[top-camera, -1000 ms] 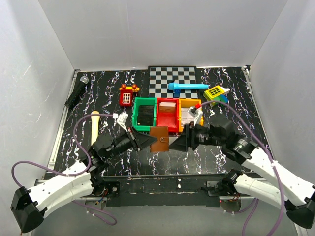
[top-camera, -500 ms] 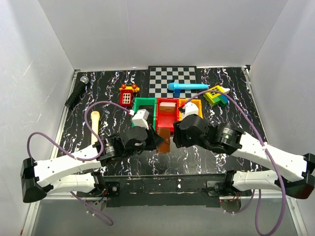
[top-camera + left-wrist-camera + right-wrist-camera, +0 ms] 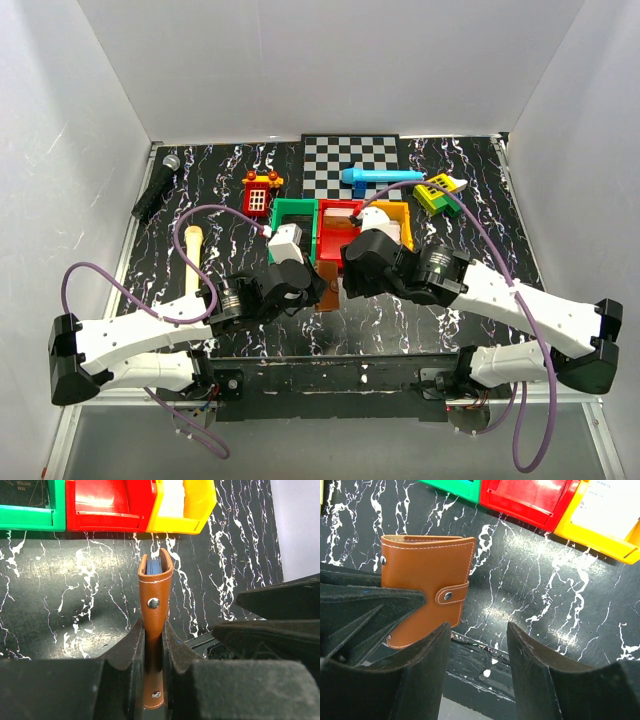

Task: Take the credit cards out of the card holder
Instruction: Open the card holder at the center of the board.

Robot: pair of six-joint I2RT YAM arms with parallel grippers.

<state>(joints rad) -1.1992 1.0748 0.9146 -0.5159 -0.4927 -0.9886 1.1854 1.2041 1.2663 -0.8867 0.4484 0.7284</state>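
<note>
The brown card holder [image 3: 333, 293] is held upright above the black marbled table, just in front of the red bin. My left gripper [image 3: 318, 285] is shut on its lower part; in the left wrist view the card holder [image 3: 156, 595] stands edge-on between the left gripper's [image 3: 154, 630] two pads, with blue card edges [image 3: 156, 566] showing at its top. Its snap strap [image 3: 451, 594] is fastened across the card holder [image 3: 427, 572]. My right gripper [image 3: 477, 630] is open and empty, right beside the holder, also in the top view [image 3: 350, 280].
Green bin [image 3: 293, 228], red bin [image 3: 338, 222] and yellow bin [image 3: 397, 220] stand in a row behind the holder. Further back are a checkerboard mat [image 3: 350, 160], a blue toy [image 3: 380, 177], a red toy [image 3: 258, 193], a microphone [image 3: 155, 187] and a wooden handle [image 3: 192, 255].
Both arms have swung inward and their wrists have turned. The card holder, facing the top camera a second ago, is now turned partly away. The right gripper has closed in beside it.
</note>
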